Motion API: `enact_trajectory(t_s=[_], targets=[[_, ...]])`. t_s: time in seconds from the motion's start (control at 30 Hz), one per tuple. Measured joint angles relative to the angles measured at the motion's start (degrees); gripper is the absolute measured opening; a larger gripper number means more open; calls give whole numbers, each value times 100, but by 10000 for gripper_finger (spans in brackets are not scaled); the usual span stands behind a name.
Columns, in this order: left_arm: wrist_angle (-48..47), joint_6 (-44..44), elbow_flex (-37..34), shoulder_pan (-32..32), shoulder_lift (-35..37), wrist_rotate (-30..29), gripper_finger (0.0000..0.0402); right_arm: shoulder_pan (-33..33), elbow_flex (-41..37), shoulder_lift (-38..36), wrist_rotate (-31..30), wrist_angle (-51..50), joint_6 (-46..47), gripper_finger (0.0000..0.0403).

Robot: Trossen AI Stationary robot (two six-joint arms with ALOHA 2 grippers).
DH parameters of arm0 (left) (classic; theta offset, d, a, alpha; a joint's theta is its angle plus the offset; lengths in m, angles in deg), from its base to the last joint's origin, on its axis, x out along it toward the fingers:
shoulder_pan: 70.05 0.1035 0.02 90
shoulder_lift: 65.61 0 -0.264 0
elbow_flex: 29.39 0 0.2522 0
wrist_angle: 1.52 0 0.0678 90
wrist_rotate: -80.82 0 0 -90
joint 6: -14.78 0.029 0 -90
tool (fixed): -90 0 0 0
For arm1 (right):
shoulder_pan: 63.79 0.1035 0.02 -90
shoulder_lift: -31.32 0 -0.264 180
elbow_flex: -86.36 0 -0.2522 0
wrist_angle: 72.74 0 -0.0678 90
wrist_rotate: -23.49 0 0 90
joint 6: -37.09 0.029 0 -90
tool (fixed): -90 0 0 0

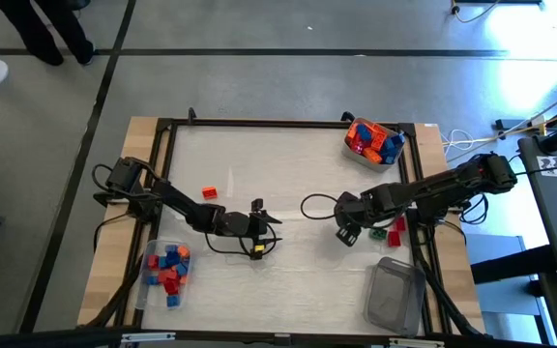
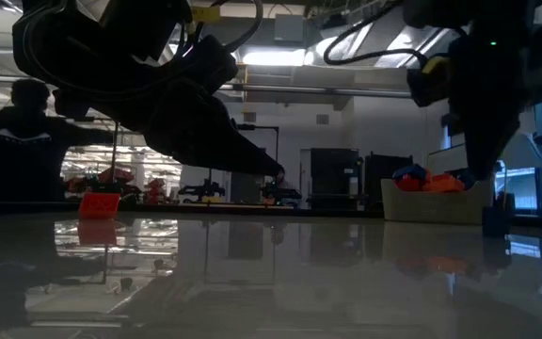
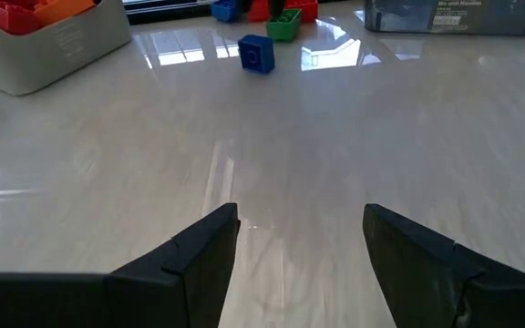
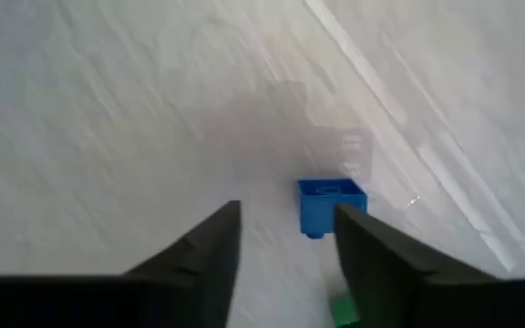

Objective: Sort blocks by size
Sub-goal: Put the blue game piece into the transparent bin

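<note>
Pale glossy table (image 1: 288, 174) in a black frame, workshop floor around it, a person standing in the room behind.

Blocks, stock: mixed red, orange and blue bricks heaped in a tub (image 1: 373, 141) at the far corner beyond the right gripper (image 1: 347, 233). Sorted lot: red and blue bricks in a clear tub (image 1: 165, 268) behind and beside the left arm. Second clear tub (image 1: 395, 293), near the right arm's base, appears to hold nothing. Loose items: one red block (image 1: 210, 193) lying apart from the left arm; a small cluster of red and green bricks (image 1: 387, 230) just beside the right gripper.

Right gripper: low over the table, fingers partly spread, holding nothing. A blue block (image 4: 330, 205) sits on the table just ahead of one fingertip, apart from the other, with a green brick close behind that finger. Whether the finger touches the blue block cannot be told.

Left gripper (image 1: 259, 230): at mid-table, fingers spread wide, nothing between them, bare surface ahead.

Step in hand, as judged: the right arm is dealing with the blue block, either setting it loose or lining up on it. Next move calls for centring the fingers around that block, closing, and carrying it to the tub that matches its size.
</note>
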Motion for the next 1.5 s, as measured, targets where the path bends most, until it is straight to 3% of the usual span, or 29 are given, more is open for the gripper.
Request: enact_trajectory(t_s=[0.2,0.37,1.13,1.5], targets=[[-35,0,0,0,0,0,225,5,-4,29,-262,-414,-44,265],[-39,0,0,0,0,1,225,7,-8,44,-356,-370,-172,300],[-48,0,0,0,0,1,225,0,-964,42,-329,514,-98,280],[-44,0,0,0,0,0,225,0,-1521,39,-293,1408,-30,264]])
